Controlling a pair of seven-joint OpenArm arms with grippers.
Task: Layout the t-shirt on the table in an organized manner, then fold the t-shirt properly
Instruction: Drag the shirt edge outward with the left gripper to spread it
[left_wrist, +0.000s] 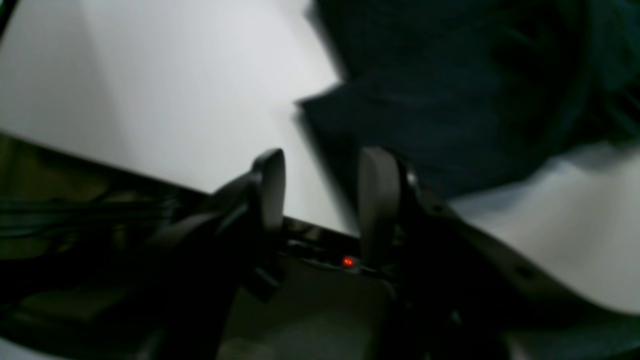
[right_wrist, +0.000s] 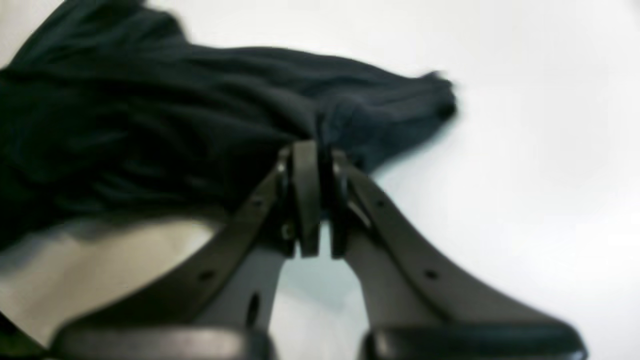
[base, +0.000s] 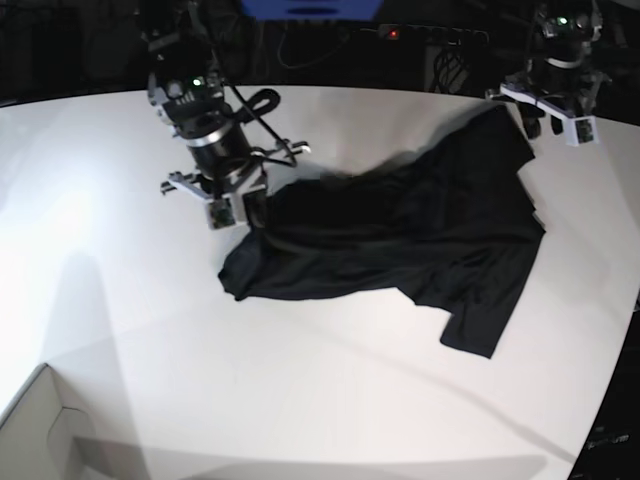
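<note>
**Right claw pinches the black t-shirt while the left claw hangs apart near the far edge**

Seen from the left wrist view, the left claw (left_wrist: 320, 190) has its two dark fingers (left_wrist: 272, 187) standing apart with nothing between them. Behind the gap lies the white worktop (left_wrist: 175, 90) and its dark far edge, where a small red light (left_wrist: 348, 261) glows. The t-shirt (left_wrist: 450, 100) fills the upper right of this view as a dark, blurred mass lying on the worktop; whether the right-hand finger touches the cloth cannot be told.

Next, the right wrist view shows the right claw (right_wrist: 317, 155) with its fingers drawn nearly together, their tips at the near edge of the t-shirt (right_wrist: 175, 125). The cloth is bunched in soft folds that run off to the upper left, with one end tapering out to the right over the worktop (right_wrist: 525, 175). The fabric appears nipped between the tips, though the blur hides the exact contact.

Finally, the base view places the t-shirt (base: 400, 235) rumpled and spread across the middle of the worktop (base: 300, 380), one part trailing toward the near right. The right claw (base: 240, 208) sits at the shirt's left upper corner, closed on the cloth there. The left claw (base: 552, 118) hangs at the far right, just beside the shirt's upper right tip. A pale box corner (base: 45, 425) shows at the lower left.
</note>
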